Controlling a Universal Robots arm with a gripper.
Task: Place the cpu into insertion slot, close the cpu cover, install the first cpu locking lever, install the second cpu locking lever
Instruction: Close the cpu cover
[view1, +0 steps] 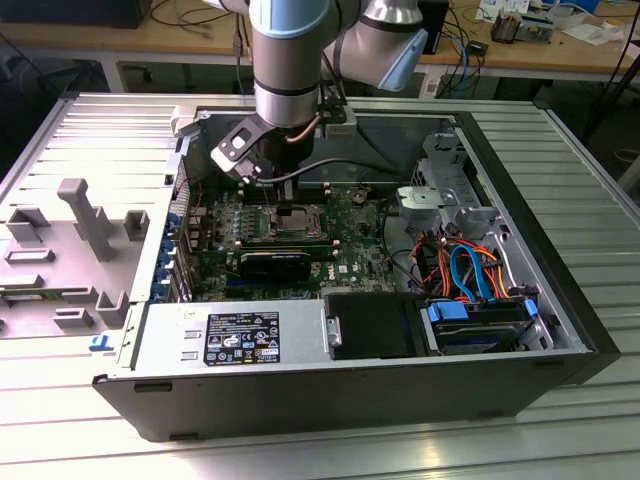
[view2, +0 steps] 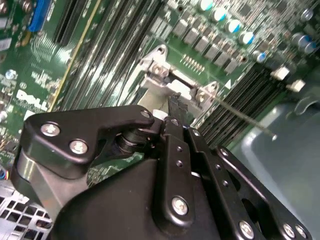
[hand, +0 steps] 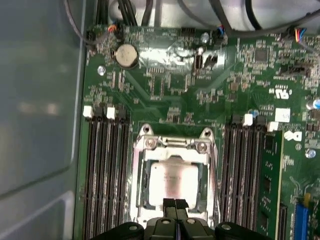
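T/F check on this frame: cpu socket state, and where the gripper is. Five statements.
1. The cpu lies in the insertion slot. True.
2. The cpu cover stands raised open. False: in the first wrist view it lies flat, framing the chip.
3. The gripper hangs outside the computer case. False: it is inside the open case, above the socket on the green motherboard.
4. The fingers are spread wide. False: their tips are together, at the edge of the cover.
5. A round coin cell sits on the board. True.
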